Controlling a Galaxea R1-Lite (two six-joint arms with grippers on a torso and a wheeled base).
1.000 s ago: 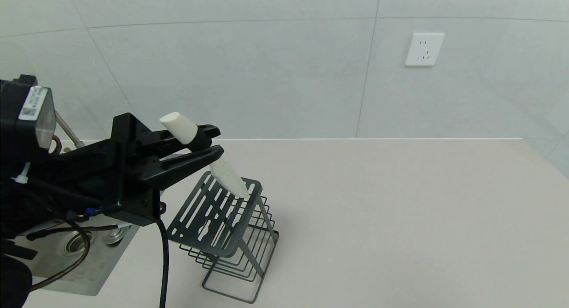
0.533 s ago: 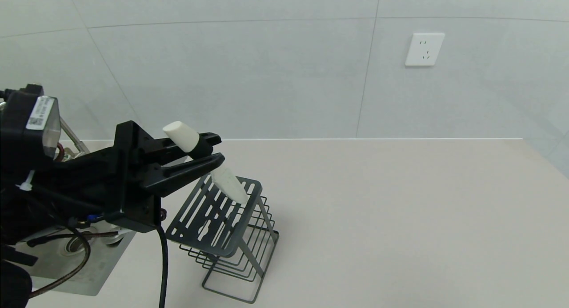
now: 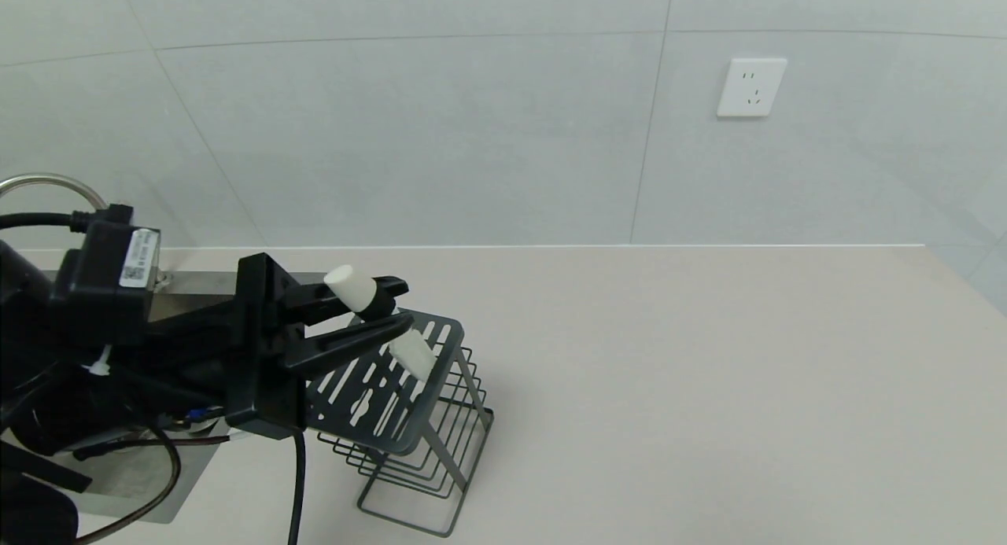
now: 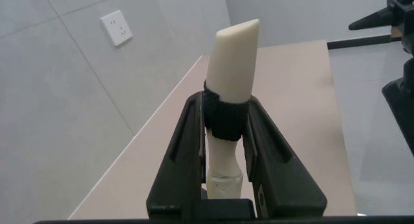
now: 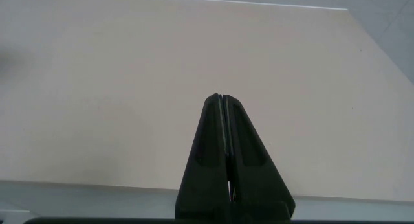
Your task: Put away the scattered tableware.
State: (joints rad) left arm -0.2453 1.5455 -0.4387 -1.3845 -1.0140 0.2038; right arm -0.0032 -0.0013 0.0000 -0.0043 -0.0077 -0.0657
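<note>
The left gripper [image 3: 405, 301], jaws clamped across the white utensil [image 3: 352, 288], has sunk in the last second, so the tip below the jaws now seems to enter a slot of the slotted rack [image 3: 370, 395] (right gripper [image 5: 222, 104] pinched together, empty).

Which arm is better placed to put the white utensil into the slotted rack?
Left. The left gripper holds the white utensil over the rack; the right gripper is shut with nothing in it.

Cream-white utensil [image 3: 350, 287]; black left claw [image 3: 406, 302]; dark grey slotted rack [image 3: 376, 397]; beige counter [image 3: 669, 372]; white socket [image 3: 751, 86]
</note>
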